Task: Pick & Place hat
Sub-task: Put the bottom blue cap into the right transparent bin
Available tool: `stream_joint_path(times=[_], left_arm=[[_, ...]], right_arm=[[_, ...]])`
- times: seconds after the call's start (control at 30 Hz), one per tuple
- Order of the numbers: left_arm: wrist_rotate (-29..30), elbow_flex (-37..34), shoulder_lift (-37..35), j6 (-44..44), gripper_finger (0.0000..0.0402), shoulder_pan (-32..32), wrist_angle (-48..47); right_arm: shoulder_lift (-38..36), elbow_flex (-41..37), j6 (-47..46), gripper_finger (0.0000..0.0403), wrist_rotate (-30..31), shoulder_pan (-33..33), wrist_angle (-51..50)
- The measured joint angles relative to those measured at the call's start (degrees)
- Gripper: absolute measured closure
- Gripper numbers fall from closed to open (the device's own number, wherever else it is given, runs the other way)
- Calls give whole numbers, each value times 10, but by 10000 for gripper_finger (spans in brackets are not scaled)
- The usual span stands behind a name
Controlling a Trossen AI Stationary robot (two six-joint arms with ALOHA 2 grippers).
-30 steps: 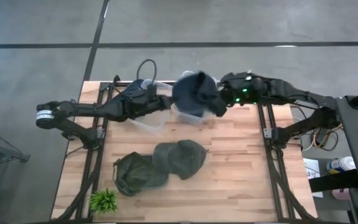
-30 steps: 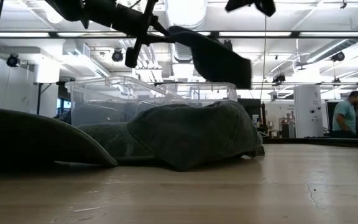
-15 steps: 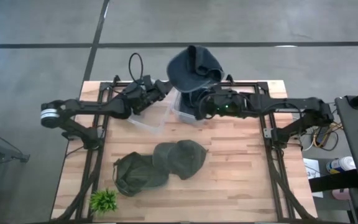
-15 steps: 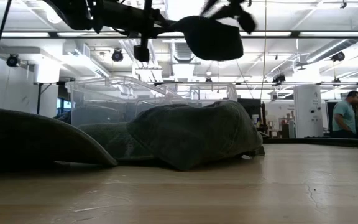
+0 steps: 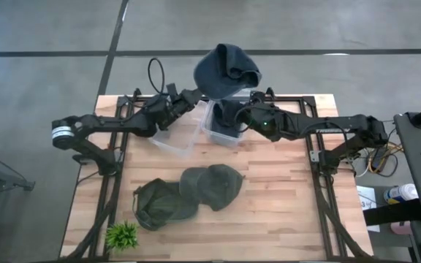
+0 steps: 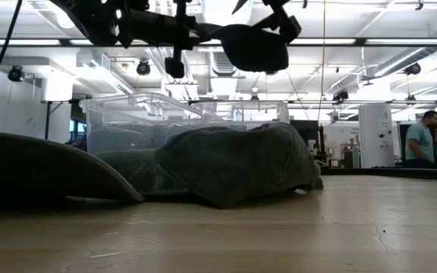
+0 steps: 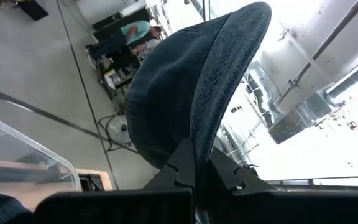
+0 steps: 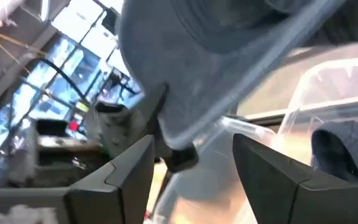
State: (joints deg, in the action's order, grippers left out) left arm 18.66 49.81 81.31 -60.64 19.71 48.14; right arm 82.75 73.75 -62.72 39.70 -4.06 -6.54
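Note:
A blue denim hat hangs in the air over the table's far edge, above two clear bins; it also shows in the low view. My left gripper is shut on the hat. My right gripper is open just beside and under the hat, its fingers spread wide. I cannot tell whether they touch the cloth. Another dark blue hat lies inside the right-hand bin. My left gripper pinches the hat's brim edge between its two fingers. It comes from the table's left, slanting upward. The hat is lifted clear and stands up beyond the fingertips, its crown bulging to one side.
An empty clear bin stands left of the filled one. Two green hats lie overlapping at mid-table. A small green plant sits at the near left corner. People stand in the room beyond.
My right gripper has opened and let go of the blue hat, after reaching toward the table's left. My left gripper keeps the brim and has lifted the hat higher and toward the far edge. The hat no longer droops and now stands up above the bins.

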Motion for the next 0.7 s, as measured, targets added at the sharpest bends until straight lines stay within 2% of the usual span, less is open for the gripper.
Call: stream_joint_path(times=[0.17, 0.33, 0.43, 0.57, 0.63, 0.7], left_arm=[[-53, 10, 20, -13, 394, 14, 12], [-101, 24, 46, -30, 394, 16, 14], [-116, 25, 48, -17, 394, 16, 16], [-124, 17, 38, 23, 389, 17, -4], [-150, 15, 30, 42, 373, 18, -40], [-175, 15, 20, 59, 349, 18, -91]], right_arm=[[7, 0, -34, 191, 3, -25, 3], [29, 0, -69, 221, -40, -47, 15], [37, -1, -74, 260, -40, -49, 11], [26, 0, -65, 334, -46, -54, -12], [17, 0, -64, 372, -54, -59, -37], [6, 0, -59, 384, -65, -67, -60]])
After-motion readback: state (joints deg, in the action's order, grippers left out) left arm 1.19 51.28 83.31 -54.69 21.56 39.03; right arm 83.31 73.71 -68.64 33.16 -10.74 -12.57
